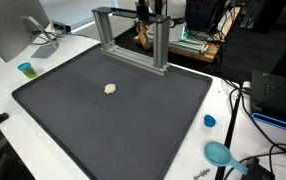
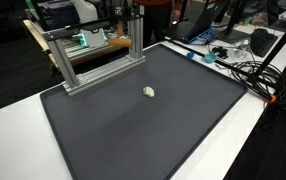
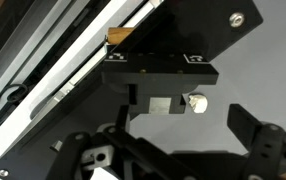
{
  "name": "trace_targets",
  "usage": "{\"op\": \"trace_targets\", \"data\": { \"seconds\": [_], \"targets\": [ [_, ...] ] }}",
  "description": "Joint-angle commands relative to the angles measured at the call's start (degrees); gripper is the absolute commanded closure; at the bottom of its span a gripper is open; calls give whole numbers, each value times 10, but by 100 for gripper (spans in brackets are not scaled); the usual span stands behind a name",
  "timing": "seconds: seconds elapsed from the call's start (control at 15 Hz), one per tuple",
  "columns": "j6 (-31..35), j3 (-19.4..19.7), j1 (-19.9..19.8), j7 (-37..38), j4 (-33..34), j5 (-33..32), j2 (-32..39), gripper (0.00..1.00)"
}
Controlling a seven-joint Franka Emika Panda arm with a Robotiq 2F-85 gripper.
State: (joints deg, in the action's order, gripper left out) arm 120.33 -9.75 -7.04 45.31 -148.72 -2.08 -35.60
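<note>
In an exterior view: small off-white rounded lump lying alone on a large dark grey rectangular mat, left of the mat's middle and well apart from every edge. Behind it, along the far edge, a silver aluminium bar frame, upright, near the lump but not touching it. On the white table around the mat: small teal cup off the left corner, blue round cap and teal scoop off the right side, black cables just beyond. Grey monitor at far left. Gripper not made out here.

In an exterior view from the opposite side: same lump towards the mat's far half, open mat on all sides, nothing lying between it and the near edge. Frame to its left and behind. Tangle of cables on the table to the right, clear of the mat.

In the wrist view: gripper entering from below, fingers spread wide, nothing held. Lump ahead, just beside a small grey square block under a black flat panel. Pale frame bars slanting across the upper left.
</note>
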Motion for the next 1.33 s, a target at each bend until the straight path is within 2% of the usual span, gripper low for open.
{"op": "trace_targets", "data": {
  "seconds": [0.0, 0.27, 0.67, 1.27],
  "targets": [
    [-9, 2, 4, 3, 0, -1, -4, 0],
    [-5, 5, 6, -4, -6, -1, -7, 0],
    [-45, 1, -1, 14, -2, -6, -5, 0],
    [-36, 4, 2, 6, 0, -4, 1, 0]
  ]
}}
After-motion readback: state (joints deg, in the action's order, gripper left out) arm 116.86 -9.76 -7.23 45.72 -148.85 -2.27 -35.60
